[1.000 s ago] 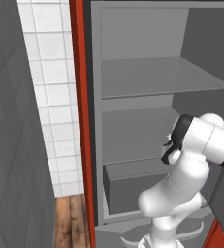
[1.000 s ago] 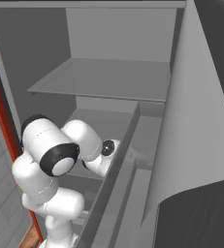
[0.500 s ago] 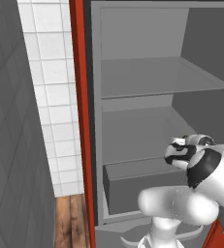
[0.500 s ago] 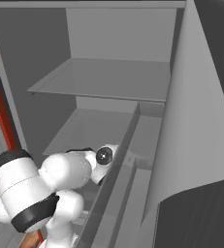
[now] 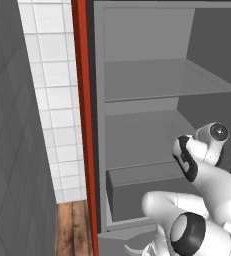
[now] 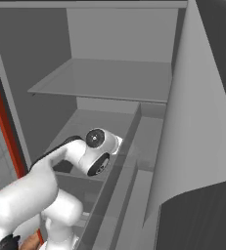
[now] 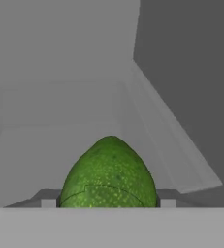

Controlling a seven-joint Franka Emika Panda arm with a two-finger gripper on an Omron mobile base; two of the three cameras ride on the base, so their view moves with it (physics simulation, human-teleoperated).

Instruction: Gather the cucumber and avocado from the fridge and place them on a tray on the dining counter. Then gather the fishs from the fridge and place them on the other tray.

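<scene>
Avocado (image 7: 109, 174): green, pebbled skin, tapered end pointing away from the hand camera. It is seen in the hand view low in the frame, set between the two light grey finger tips, one (image 7: 48, 199) at its left flank and the other at its right, each touching its side.

Pincer (image 7: 108, 201): pinched on the avocado, the jaws held apart by the fruit's width.

Fridge interior (image 7: 60, 97): grey back wall and side wall are seen beyond the fruit in the hand view.

Arm (image 5: 202, 165): white with dark joints, reaching into the open fridge at the level of the lower shelf (image 5: 137, 140); the wrist (image 6: 97, 151) is seen in the right base view just beside the shelf's front edge.

Upper shelf (image 5: 157, 80): grey, flat.

Drawer (image 5: 142, 192): grey box below the lower shelf.

Fridge frame (image 5: 82, 125): red vertical strip, with white wall tiles (image 5: 52, 100) to its left and a wooden floor (image 5: 72, 230) below.
</scene>
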